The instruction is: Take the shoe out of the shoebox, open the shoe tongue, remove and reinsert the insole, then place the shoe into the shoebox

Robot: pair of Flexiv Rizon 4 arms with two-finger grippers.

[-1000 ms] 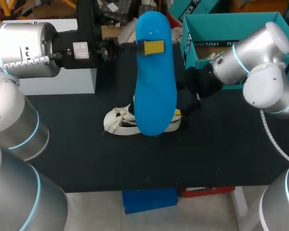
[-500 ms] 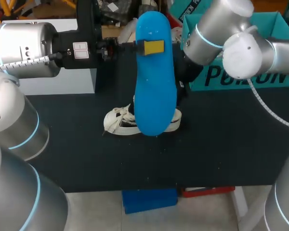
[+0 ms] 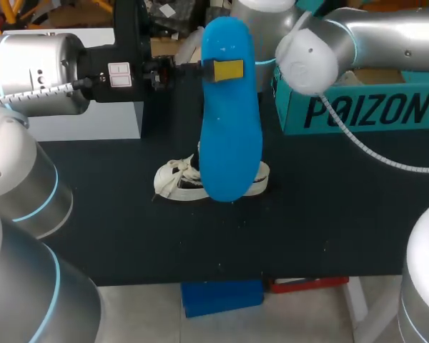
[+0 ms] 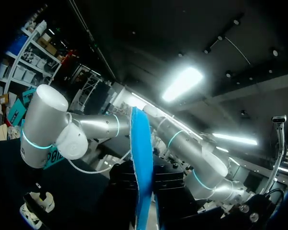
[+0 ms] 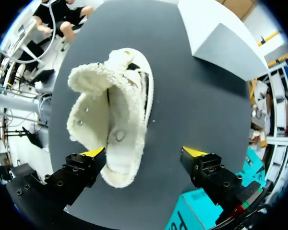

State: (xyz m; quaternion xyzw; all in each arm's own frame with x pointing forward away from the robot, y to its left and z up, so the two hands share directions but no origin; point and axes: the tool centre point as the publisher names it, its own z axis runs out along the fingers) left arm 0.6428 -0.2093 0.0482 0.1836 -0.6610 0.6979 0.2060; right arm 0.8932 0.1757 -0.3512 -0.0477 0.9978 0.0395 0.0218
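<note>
Black cloth covers the table [image 3: 329, 214], and on it the shoe's work is half done, as I judge it: the insole is out and not yet back in. My left arm [image 3: 36, 71] comes in level from its side and my right arm [image 3: 372, 36] reaches in over the middle, in front of the teal shoebox [image 3: 357, 107] that stands at the far right of the table. The blue insole [image 3: 230, 136] hangs upright, long axis near vertical, pinched near its upper end by my left gripper [image 3: 225, 69]; in the left wrist view it runs edge-on between the two black fingers. The white shoe [image 3: 175, 180] lies on the cloth right under the insole's lower end, lengthwise from side to side, well apart from the box. My right gripper [image 5: 144, 152] hangs above it with fingers spread wide and nothing held, looking straight down into the shoe's mouth; the shoe [image 5: 113, 120] sits nearer one finger than the other. So the right hand is the one nearer the shoe, to steady it or spread the tongue, while the left must tip the insole over so its length follows the shoe's before sliding it in
</note>
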